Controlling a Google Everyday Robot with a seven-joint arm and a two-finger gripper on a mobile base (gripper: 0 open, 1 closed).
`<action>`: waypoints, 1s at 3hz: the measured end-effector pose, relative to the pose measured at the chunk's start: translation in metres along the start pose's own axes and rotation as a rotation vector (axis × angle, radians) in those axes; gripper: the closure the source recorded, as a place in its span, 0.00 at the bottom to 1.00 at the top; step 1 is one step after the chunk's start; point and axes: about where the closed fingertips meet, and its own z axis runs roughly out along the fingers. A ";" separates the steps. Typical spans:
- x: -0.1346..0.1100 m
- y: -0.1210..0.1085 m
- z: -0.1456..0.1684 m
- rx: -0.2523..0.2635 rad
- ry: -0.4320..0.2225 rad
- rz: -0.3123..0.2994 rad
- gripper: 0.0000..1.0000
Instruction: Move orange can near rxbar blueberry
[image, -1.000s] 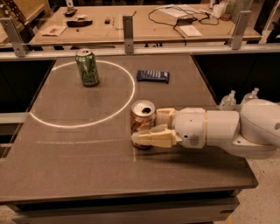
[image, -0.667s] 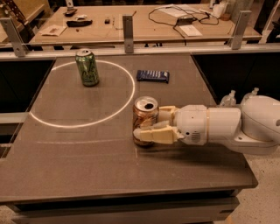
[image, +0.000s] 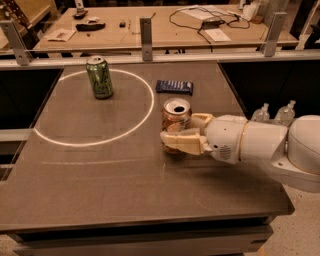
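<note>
The orange can (image: 175, 116) stands upright just right of the table's middle, its open silver top showing. My gripper (image: 183, 131) reaches in from the right and is shut on the can, one cream finger (image: 181, 143) in front of it and the other behind. The rxbar blueberry (image: 174, 86), a flat dark blue bar, lies on the table a short way behind the can, apart from it.
A green can (image: 99, 77) stands upright at the back left inside a white circle (image: 150, 107) drawn on the dark table (image: 100, 185). Two clear bottles (image: 274, 114) stand beyond the table's right edge. A rail with posts (image: 145, 32) runs along the back.
My gripper has carried the orange can a little to the right and towards the back, closer to the blue bar. The green can and the bar have not moved.
</note>
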 end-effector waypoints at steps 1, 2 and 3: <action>-0.005 -0.024 -0.007 0.162 0.047 -0.002 1.00; -0.008 -0.032 -0.008 0.199 0.050 -0.005 1.00; -0.008 -0.032 -0.008 0.199 0.050 -0.005 1.00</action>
